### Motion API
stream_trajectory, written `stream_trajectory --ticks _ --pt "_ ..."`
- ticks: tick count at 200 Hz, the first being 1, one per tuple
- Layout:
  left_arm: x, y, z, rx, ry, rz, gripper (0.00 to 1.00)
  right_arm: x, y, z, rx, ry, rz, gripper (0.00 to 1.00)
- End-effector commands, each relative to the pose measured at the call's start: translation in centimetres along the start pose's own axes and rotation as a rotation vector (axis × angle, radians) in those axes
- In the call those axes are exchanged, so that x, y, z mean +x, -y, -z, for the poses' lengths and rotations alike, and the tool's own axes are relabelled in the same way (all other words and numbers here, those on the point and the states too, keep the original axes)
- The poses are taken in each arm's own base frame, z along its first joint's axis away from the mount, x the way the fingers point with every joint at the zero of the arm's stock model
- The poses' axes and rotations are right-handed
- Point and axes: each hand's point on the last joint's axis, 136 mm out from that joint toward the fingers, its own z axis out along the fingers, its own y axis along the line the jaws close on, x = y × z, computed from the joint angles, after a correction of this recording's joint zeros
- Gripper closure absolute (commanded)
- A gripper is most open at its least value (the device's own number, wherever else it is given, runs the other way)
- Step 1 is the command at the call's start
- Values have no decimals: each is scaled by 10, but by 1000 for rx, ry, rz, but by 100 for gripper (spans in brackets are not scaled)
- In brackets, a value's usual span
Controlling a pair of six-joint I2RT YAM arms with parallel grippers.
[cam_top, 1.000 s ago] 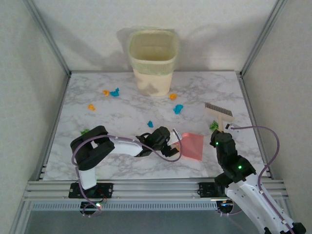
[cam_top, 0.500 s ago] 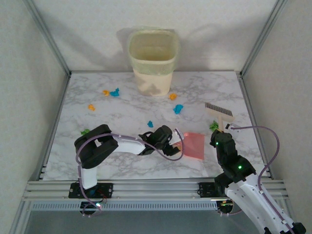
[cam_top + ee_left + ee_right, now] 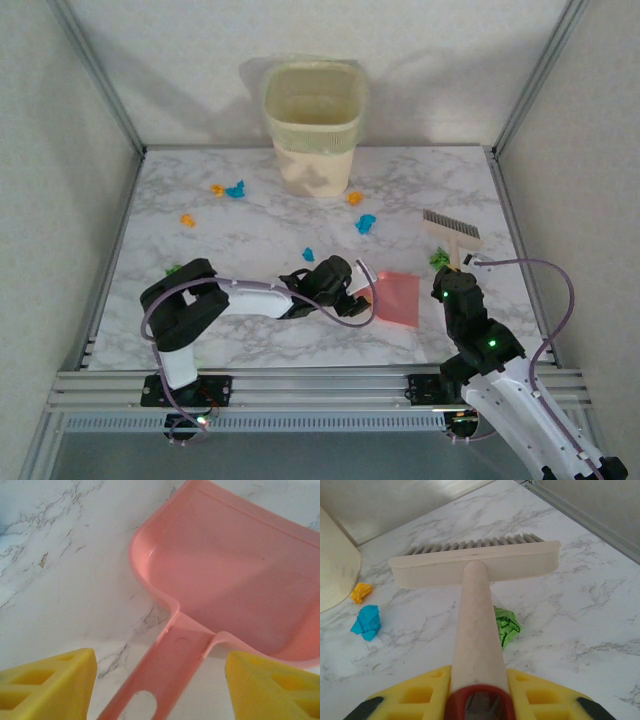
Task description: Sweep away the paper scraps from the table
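Paper scraps [image 3: 366,223] are spread across the table [image 3: 250,300]: an orange and blue pair at the back left, one orange further down the left side, green near the left edge, a small blue mid-table, orange and blue right of the bin [image 3: 313,125], and one green just beside the brush [image 3: 452,229] head. We see none in the dustpan [image 3: 397,297]. Right gripper [image 3: 477,680] is clamped on the brush handle, bristles pointing away; we can't tell if they touch the top. Left gripper [image 3: 160,657] straddles the pink dustpan handle, with gaps between it and the yellow fingers [image 3: 45,685] on both sides, so jaws apart, no grip yet. Handling call: the scraps are small, crumpled, soft and near weightless. We expect them to skitter or roll on this smooth top, so short slow strokes with the bristles down. They look big enough to pinch with these jaws. We hold the tools instead: the brush by its stiff round handle, as now, and the dustpan by its flat handle close to the neck, likely its stiffest spot. The pan looks like thin light plastic and will probably slide, so we press its lip down. Easiest first target is the green scrap by the brush, near the pan.
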Motion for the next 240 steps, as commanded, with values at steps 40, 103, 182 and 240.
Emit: stream_trajectory --ticks 40,103,182,240 --pt "7 3 0 19 -46 3 28 -16 -1 4 1 56 -37 100" --pt "12 -14 -16 -4 -100 -19 23 -16 -1 4 1 58 -38 100" --pt "12 -6 -23 47 -103 21 36 -17 -1 4 1 59 -40 100" --pt "5 -1 -17 72 -79 75 54 -17 0 4 2 59 -40 100"
